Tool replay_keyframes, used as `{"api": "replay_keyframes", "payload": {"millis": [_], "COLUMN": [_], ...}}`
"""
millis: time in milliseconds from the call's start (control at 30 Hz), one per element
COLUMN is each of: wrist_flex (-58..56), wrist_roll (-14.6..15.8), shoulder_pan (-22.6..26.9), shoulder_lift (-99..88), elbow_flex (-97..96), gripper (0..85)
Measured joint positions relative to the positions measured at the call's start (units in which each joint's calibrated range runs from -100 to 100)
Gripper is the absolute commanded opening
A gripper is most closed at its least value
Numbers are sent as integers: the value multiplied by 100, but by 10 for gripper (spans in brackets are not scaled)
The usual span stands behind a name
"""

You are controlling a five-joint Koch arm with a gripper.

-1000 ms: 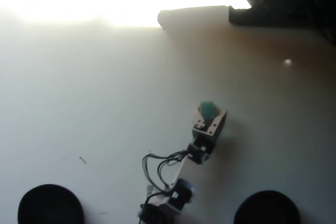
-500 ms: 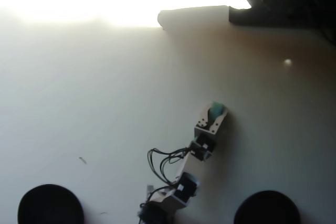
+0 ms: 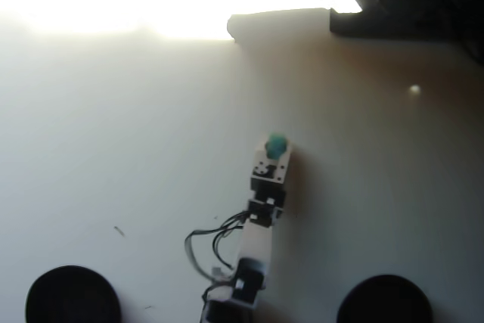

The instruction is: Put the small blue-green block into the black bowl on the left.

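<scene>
1. The bench (image 3: 113,134) is a pale, smooth, matte surface filling nearly the whole overhead view. Its upper left is washed out by strong glare, so no far edge can be made out there.
2. Along the upper right of the frame runs a dark overhanging structure (image 3: 408,5) with a blurred edge; what it is cannot be told.
3. Open room: the left half and the right middle of the bench lie bare, apart from a small pale speck (image 3: 414,90) at right and a tiny dark mark (image 3: 119,231) at lower left.
4. The arm (image 3: 253,255) rises from the bottom centre of the frame, a white-and-black boxy chain of segments with thin dark cables (image 3: 204,243) looping at its left side.
5. The end effector (image 3: 274,150) sits just right of centre; the small blue-green block (image 3: 277,142) shows at its tip, rounded in the blur. The jaws clamp the block.
6. Two round black bowls sit at the bottom edge, both cropped: the left bowl (image 3: 72,296) at lower left, another bowl (image 3: 386,300) at lower right. The block is well apart from both.
7. No writing or labels can be read.
</scene>
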Motion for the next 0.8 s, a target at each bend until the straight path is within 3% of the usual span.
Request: {"api": "replay_keyframes", "payload": {"millis": [367,533,800], "wrist_flex": [-1703,-1933,-2279], "wrist_roll": [601,708,855], "shoulder_pan": [928,1309,2369], "shoulder_lift": [-2538,-3169,-3876], "elbow_flex": [18,259,619], "gripper": [34,34,32]}}
